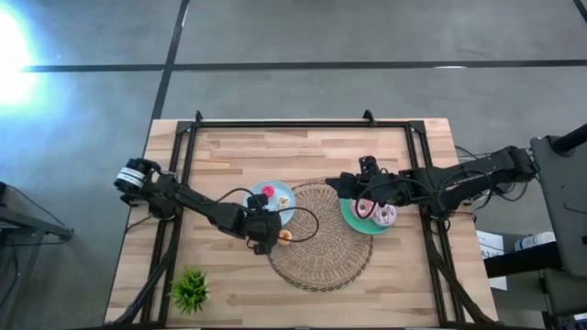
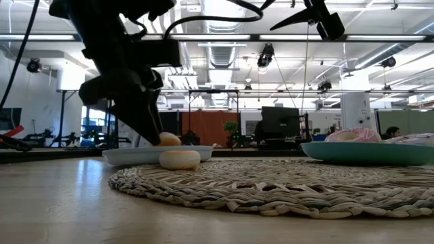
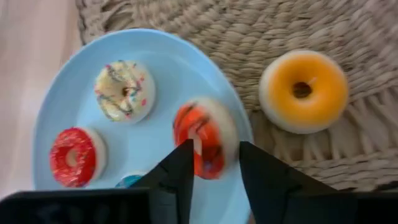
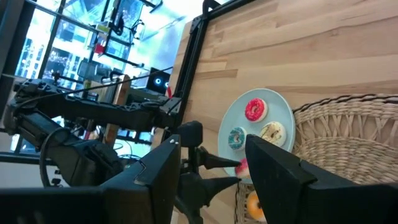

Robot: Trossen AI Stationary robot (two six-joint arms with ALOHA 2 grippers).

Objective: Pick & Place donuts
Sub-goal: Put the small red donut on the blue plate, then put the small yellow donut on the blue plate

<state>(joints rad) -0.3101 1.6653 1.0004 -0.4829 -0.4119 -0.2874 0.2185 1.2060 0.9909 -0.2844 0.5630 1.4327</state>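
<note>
My left gripper [image 3: 214,168] is open and low over the light-blue plate [image 3: 68,81], at its edge beside the woven mat. A blurred orange-red tiny donut [image 3: 205,134] shows between the fingertips, on the plate's rim. A white sprinkled donut [image 3: 124,90] and a red one [image 3: 74,155] lie flat on the plate. An orange donut [image 3: 303,90] lies on the mat [image 1: 321,252]. My right gripper [image 4: 214,168] is open and empty, above the green plate [image 1: 348,218], which holds the pink [image 1: 365,209] and lilac [image 1: 386,215] donuts. The dark brown donut is out of view. My left gripper comes from above, slanting down, with its fingers [image 3: 183,168] on either side of the orange-red donut at the plate's rim. The donut is blurred, and I cannot tell whether the fingers touch it.
A small spiky green plant [image 1: 190,289] stands near the table's near left corner. A black frame [image 1: 303,124] runs along the far and side edges. Bare wood lies along the far side of the table [image 1: 303,151].
</note>
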